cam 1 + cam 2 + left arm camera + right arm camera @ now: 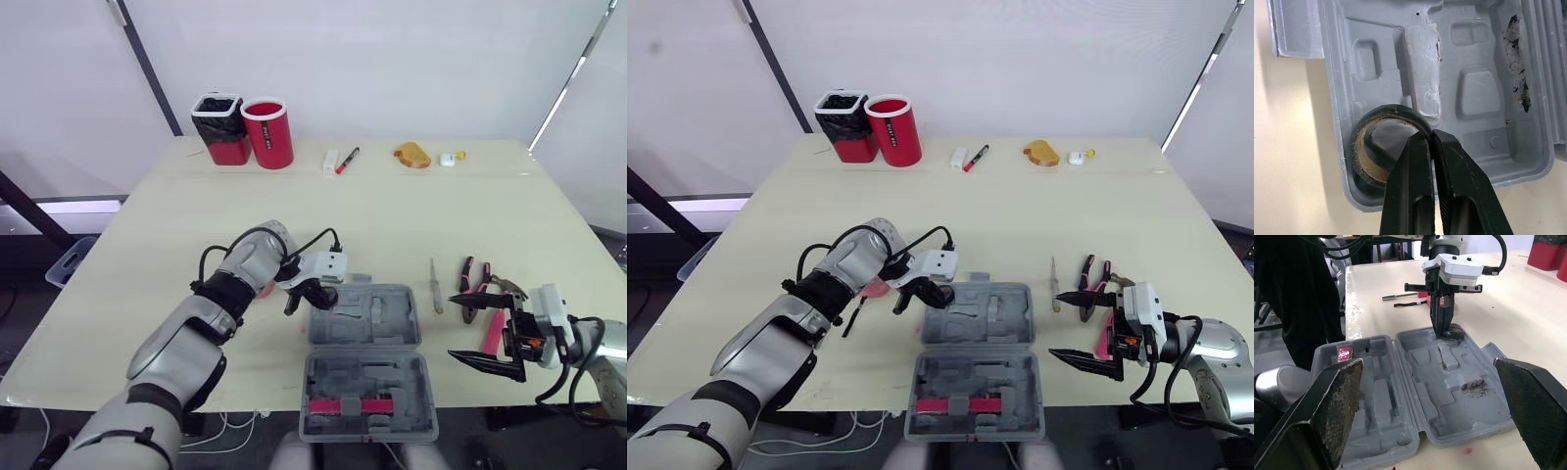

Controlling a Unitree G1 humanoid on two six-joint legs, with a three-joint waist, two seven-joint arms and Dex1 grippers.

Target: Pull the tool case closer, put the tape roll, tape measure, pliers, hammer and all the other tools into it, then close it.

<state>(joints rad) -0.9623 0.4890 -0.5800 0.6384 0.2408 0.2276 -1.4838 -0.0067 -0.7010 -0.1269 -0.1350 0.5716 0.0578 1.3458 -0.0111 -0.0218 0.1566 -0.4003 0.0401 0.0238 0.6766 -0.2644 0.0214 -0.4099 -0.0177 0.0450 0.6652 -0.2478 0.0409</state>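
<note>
Since the left pincer is clamped on the rim of the black tape roll with its brown cardboard core, one finger inside the ring and one outside, and the roll lies at the left corner of the far half of the open grey moulded-plastic tool case, the step in hand looks like the release; it would go best if the roll were settled flat on the tray floor first, the fingers parted only a little, and the arm drawn straight up, so that the inner finger does not hook the ring and tip it over the case wall; the right pincer hangs wide open and empty just right of the case, above the pale tabletop; counted: one case, near the tabletop's front edge; one tape roll; two slim metal-shafted tools; and what look like one pair of pink-handled pliers and one pink-handled hammer beside the right pincer, though they overlap and the count is unsure.
</note>
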